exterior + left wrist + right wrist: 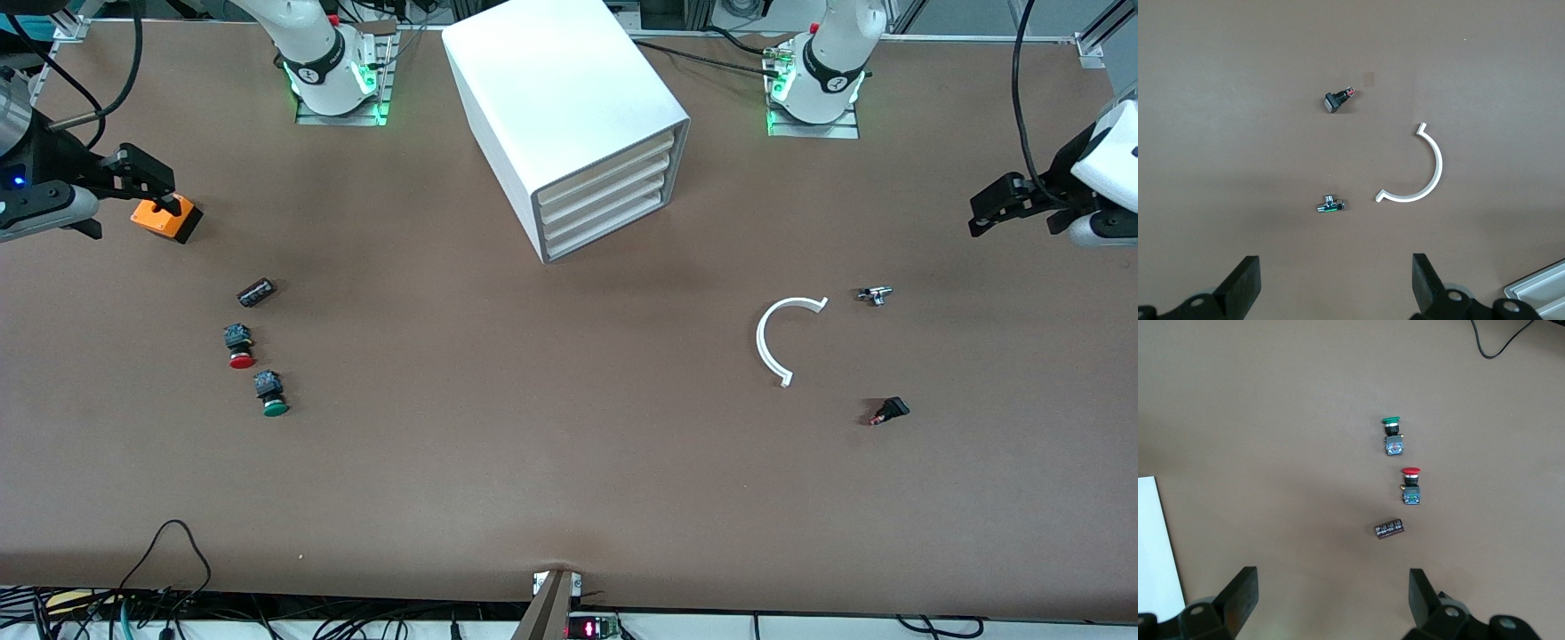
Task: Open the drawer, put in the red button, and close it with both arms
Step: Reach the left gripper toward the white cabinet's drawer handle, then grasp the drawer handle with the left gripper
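The red button [241, 348] lies near the table [533, 462] edge at the right arm's end, beside the green button [270, 395]. Both the left gripper [1335, 290] and the right gripper [1331, 607] wait wide open, holding nothing.

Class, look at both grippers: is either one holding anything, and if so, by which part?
Nothing is held. The left gripper and the right gripper are both open over bare table, and the red button lies untouched on the table.
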Robot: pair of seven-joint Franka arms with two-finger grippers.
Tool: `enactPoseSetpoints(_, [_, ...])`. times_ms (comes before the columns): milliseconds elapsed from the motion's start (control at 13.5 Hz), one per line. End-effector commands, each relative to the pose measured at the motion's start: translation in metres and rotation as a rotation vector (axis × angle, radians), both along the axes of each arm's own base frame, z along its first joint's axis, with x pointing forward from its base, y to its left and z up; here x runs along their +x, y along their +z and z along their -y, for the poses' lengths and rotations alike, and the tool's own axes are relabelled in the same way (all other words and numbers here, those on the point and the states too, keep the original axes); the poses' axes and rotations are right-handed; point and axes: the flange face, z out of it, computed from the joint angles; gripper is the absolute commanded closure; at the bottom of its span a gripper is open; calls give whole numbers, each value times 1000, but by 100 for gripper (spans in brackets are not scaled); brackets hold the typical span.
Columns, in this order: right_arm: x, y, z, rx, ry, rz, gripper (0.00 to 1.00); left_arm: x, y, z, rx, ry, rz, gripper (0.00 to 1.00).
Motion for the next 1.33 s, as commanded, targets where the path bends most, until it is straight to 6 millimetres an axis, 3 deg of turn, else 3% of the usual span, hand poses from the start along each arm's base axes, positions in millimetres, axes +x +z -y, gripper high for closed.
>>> enactPoseSetpoints(0, [0, 5, 0, -7, 1, -3, 0, 12, 4, 4, 22, -44, -9, 0])
enactPoseSetpoints(222, [1, 5, 0, -7, 2, -2, 0, 13, 0, 7, 13, -82, -25, 0])
enactPoseSetpoints(443, [1, 5, 1, -8, 1, -2, 0, 12, -37, 33, -138, -117, -175, 0])
enactPoseSetpoints(739, [1, 5, 1, -8, -2, -2, 0, 25, -123, 72, -413, -256, -387, 0])
enactPoseSetpoints(960, [0, 5, 1, -8, -1, -3, 0, 27, -189, 116, -593, -478, -486, 0])
enactPoseSetpoints(1256, [1, 5, 1, -8, -2, -2, 0, 25, -308, 165, -965, -683, -561, 0])
